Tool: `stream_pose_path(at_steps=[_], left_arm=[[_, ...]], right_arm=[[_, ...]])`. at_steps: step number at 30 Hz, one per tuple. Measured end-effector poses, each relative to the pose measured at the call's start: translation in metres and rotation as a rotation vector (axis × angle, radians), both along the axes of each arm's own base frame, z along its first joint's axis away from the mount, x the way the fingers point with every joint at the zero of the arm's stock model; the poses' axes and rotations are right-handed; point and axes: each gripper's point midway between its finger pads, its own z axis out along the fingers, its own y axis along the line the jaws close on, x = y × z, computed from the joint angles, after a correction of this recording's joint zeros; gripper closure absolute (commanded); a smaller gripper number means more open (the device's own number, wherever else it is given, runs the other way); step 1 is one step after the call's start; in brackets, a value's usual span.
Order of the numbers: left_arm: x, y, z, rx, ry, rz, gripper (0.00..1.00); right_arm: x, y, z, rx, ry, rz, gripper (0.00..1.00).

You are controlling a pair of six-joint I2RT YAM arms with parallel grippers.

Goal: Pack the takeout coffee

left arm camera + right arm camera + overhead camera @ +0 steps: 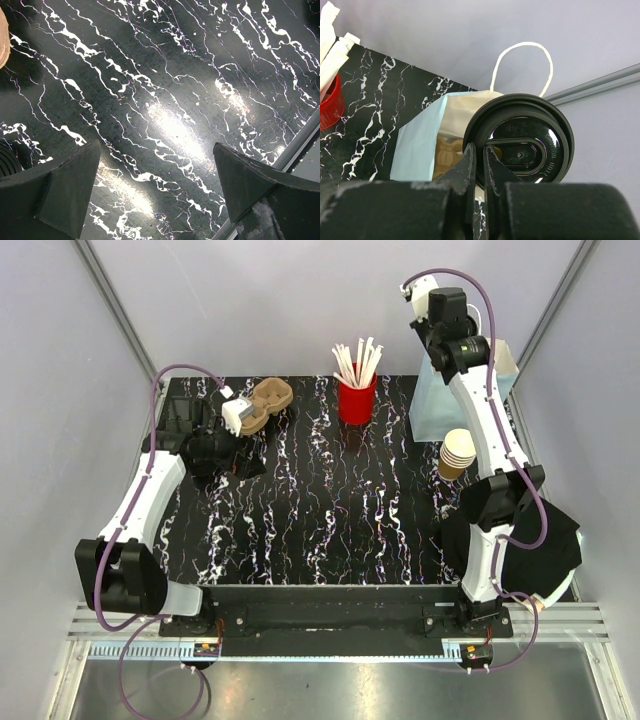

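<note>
Black white-veined marble tabletop carries a tall pale blue paper bag at the overhead frame's upper right. The takeout coffee seems poised over its mouth, showing only a black plastic lid, its rim pinched by the right gripper. Centre it, lower upright, then release. The left gripper hovers at left, its 2 fingers wide apart

White-shelled left arm and right arm, black joints, looping purple cables, matte black wedge-shaped claw fingers.

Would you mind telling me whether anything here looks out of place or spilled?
Nothing looks spilled or toppled. The only oddity is a black cloth hanging past the table's right edge.
</note>
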Motion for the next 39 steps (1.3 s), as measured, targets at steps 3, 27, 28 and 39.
stream_pose_path(at_steps=[3,27,28,39], left_arm=[[0.001,0.0,0.0,0.0,-0.003,0.001,0.01],[0.0,0.0,-0.004,-0.005,0.001,0.001,0.01],[0.0,0.0,-0.004,-0.005,0.001,0.001,0.01],[0.001,0.001,-0.003,-0.006,0.0,0.004,0.01]], right_arm=[[0.004,0.001,-0.007,-0.003,0.012,0.0,1.0],[-0.011,0.038,-0.075,0.114,0.224,0.168,1.0],[-0.014,0.039,-0.073,0.124,0.229,0.176,1.0],[-0.05,0.047,-0.054,0.201,0.27,0.239,1.0]])
